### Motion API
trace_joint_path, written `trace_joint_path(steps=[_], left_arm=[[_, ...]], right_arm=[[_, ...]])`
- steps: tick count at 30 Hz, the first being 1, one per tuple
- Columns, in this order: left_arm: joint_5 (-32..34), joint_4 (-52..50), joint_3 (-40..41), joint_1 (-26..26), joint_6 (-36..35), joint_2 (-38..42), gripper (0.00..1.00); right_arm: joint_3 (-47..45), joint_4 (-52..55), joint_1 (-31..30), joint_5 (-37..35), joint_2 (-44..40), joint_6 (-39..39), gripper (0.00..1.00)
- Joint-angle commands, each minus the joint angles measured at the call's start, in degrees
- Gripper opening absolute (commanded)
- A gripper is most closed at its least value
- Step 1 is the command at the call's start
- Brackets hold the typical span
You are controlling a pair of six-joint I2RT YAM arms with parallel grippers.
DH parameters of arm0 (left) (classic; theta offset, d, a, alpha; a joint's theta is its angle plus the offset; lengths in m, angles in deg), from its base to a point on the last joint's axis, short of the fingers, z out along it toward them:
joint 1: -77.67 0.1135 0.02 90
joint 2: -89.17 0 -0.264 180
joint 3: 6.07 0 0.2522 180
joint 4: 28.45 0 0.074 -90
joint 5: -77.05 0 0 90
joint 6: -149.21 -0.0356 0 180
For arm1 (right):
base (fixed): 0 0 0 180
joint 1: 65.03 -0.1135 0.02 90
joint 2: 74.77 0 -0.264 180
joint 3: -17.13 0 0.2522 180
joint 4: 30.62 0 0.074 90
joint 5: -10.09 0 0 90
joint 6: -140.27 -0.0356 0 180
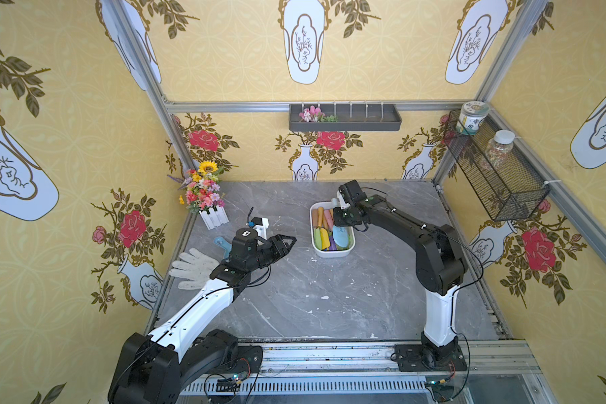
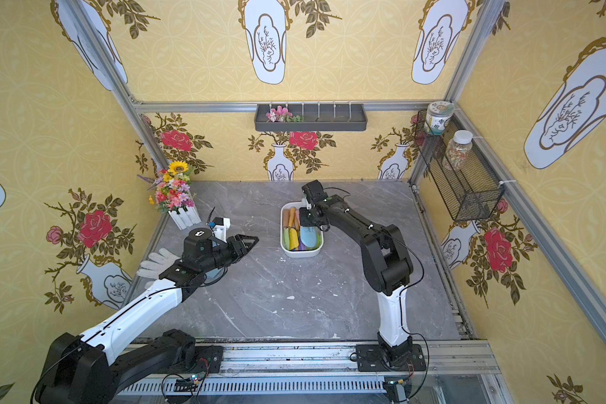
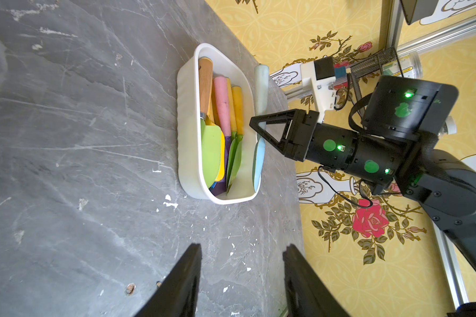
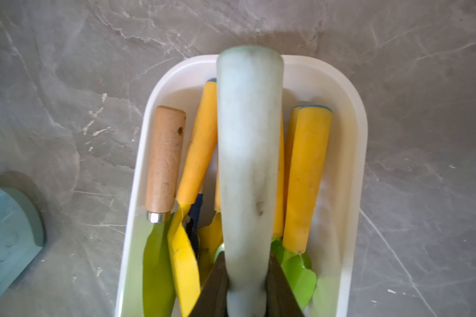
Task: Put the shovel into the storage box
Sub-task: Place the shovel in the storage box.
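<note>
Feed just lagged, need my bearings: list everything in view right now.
storage box: one, white, table centre
boxed shovels: at least four; wood, pink, yellow handles; inside storage box
held shovel: one, pale handle, blue blade, above storage box
glove: one, white, table's left edge
blue item: one, light blue, beside glove
flowers: one bunch, mixed colours, back-left corner
tray: one, dark grey, back wall
mesh basket: one, black, right wall
jars: two, clear, in mesh basket
left gripper: one, black, fingers open, empty
right gripper: one, black, fingers shut on held shovel
</note>
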Motion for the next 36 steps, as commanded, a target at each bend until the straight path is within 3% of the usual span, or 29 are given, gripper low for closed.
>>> trace_joint_path(steps=[1, 6, 11, 14, 22, 25, 27, 28, 29, 30, 36], left_arm=[[0.18, 0.39, 0.49, -0.05, -0.15, -0.27, 0.52], [0.25, 0.52, 0.87, 0.03, -0.06, -0.45, 0.53], [0.36, 0.68, 0.97, -0.02, -0.06, -0.50, 0.53], [0.36, 0.66, 0.86, 0.05, 0.03, -0.69, 0.53], [0.88, 0.17, 0.43, 0.02, 0.38, -1.02, 0.54], [1.70, -1.18, -0.26, -0.02, 0.25, -1.23, 0.58], [2.80, -2.49, -0.95, 0.03, 0.03, -1.37, 0.70], [3.69, -3.44, -1.42, 0.02, -0.06, -1.57, 0.81], [4.48, -4.54, -1.90, 0.04, -0.34, -1.96, 0.93], [5.17, -5.61, -2.56, 0.07, -0.79, -2.53, 1.00], [13.36, -12.80, -9.27, 0.07, -5.49, -7.46, 1.00]], right_arm=[[1.00, 1.01, -0.65, -3.33, 0.97, 1.98, 0.15], [1.39, 1.45, -1.32, -5.39, 2.18, 2.92, 0.20], [1.38, 1.76, -1.69, -6.54, 2.32, 2.75, 0.38], [1.23, 2.21, -2.22, -7.48, 1.44, 2.68, 0.44], [-1.71, 1.86, -3.67, -7.80, -2.90, 2.09, 0.49], [-3.37, 1.44, -3.96, -7.54, -4.84, 1.90, 0.53], [-4.65, 1.07, -3.97, -6.71, -6.23, 1.37, 0.57], [-5.65, 0.46, -3.87, -6.28, -7.27, 1.13, 0.61], [-6.82, -0.26, -3.80, -5.78, -8.30, 0.86, 0.99], [-7.86, -0.96, -3.61, -5.14, -9.19, 0.69, 0.97], [-13.99, -3.49, -1.51, -3.10, -15.00, -0.98, 0.97]])
